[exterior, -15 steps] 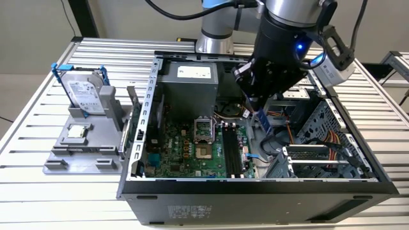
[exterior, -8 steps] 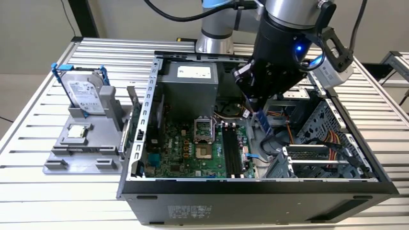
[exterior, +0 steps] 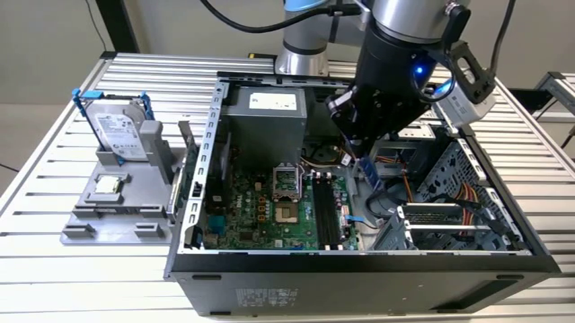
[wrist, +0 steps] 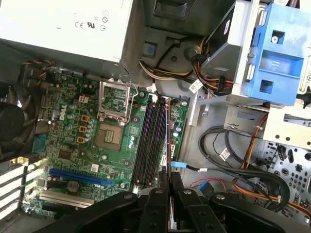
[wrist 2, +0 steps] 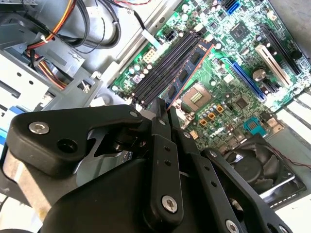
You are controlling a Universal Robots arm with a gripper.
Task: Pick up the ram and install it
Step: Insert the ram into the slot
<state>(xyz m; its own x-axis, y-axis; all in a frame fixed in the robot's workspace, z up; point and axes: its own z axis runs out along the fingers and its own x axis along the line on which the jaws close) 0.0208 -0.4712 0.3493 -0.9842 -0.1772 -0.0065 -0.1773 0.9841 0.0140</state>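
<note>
Over the open computer case (exterior: pixel 207 202), gripper (wrist 2: pixel 164 112) clamped on the ram (wrist 2: pixel 187 73).
Stick hangs edge-on above the motherboard's (wrist: pixel 68 141) black slots (wrist: pixel 150 141).

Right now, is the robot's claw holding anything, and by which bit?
Yes. The gripper pinches the thin bluish-green ram stick with dark chips by one edge between its fingertips, above the motherboard's long black slots.

case (exterior: pixel 467 262): matt black metal | table (exterior: pixel 54 269): ribbed aluminium | fingers (wrist 2: pixel 163 145): matt black
</note>
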